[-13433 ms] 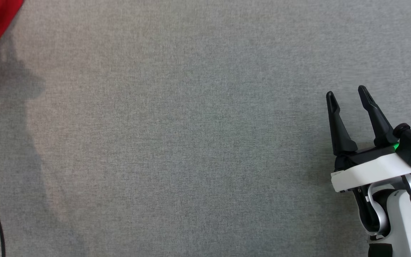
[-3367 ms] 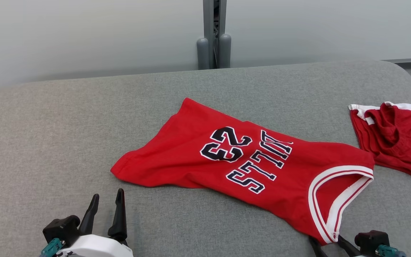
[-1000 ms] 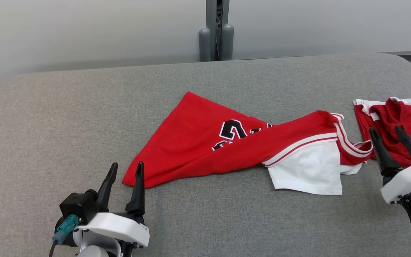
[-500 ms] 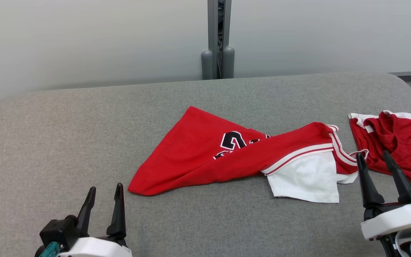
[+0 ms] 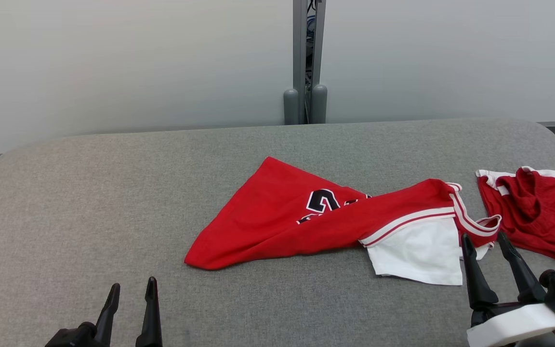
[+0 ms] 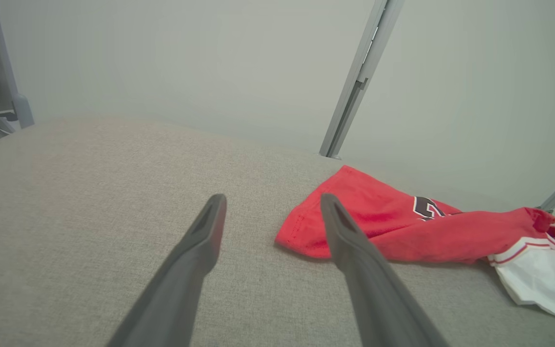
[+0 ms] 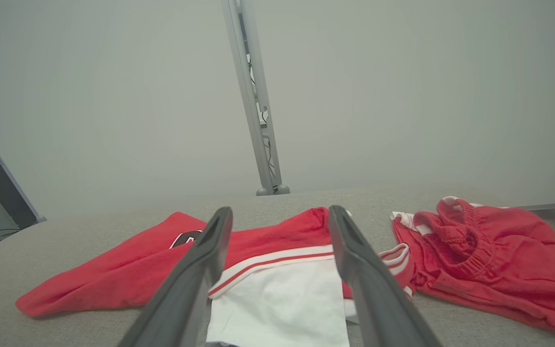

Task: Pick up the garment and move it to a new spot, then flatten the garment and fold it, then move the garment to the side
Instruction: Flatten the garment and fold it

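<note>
You've just laid the red fabric jersey (image 5: 268, 226) down, white inside showing at right. The left gripper (image 5: 133, 283) and right gripper (image 5: 483, 236) have pulled back near, spread and empty, so I judge folding remains.

The red basketball jersey (image 5: 277, 226) lies crumpled and partly folded over itself on the grey upholstered surface (image 5: 113, 193), a little right of its middle. One end points toward the near left and tapers to a rounded corner (image 5: 195, 260). From there a long diagonal fold runs up to the right and covers most of the black, white-edged number (image 5: 323, 200) — only part of one digit shows. At the right end the striped trim (image 5: 410, 219), white and red, sits above a white panel (image 5: 419, 253) of cloth lying flat on the surface
</note>
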Robot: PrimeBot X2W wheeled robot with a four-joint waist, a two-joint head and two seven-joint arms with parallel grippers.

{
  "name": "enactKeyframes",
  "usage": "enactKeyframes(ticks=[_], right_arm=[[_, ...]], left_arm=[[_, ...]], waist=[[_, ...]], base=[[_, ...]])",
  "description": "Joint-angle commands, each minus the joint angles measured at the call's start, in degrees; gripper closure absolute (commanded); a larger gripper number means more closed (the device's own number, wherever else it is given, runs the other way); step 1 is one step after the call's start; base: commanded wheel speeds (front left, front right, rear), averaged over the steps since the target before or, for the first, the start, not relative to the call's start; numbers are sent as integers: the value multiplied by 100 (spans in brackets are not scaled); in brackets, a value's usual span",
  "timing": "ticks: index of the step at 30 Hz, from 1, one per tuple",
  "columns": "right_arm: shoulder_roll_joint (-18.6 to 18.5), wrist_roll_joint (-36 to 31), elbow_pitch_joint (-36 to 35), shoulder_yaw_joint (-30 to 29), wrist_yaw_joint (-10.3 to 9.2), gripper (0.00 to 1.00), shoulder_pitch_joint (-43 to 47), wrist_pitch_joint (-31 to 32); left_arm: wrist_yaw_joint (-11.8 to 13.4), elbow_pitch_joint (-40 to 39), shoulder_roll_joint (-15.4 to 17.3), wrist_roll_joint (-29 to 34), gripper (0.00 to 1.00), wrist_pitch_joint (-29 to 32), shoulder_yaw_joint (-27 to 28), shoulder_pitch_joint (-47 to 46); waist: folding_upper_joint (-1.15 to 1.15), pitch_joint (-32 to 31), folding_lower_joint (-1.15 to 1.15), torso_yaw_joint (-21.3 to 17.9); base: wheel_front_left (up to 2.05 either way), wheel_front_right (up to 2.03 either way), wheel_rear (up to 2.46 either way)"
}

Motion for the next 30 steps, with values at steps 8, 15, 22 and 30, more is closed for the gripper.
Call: enactKeyframes(ticks=[8,15,22,30], right_arm=[[32,-55,-136,56,-2,0,113,151],[52,4,-84,39,-2,0,129,214],[170,354,564,-506,-2,0,42,708],[254,984,1923,-863,-2,0,-503,1001]], left_arm=[[57,-83,59,-18,0,9,-1,65],[56,-98,84,2,0,24,-59,36],[61,-116,89,29,0,67,-129,-25],[38,-102,110,53,0,107,-222,-168]], waist=[[0,-45,0,3],[0,-47,0,7],[0,8,0,67],[0,209,0,233]], base=[[0,0,0],[0,0,0],[0,0,0],[0,0,0]])
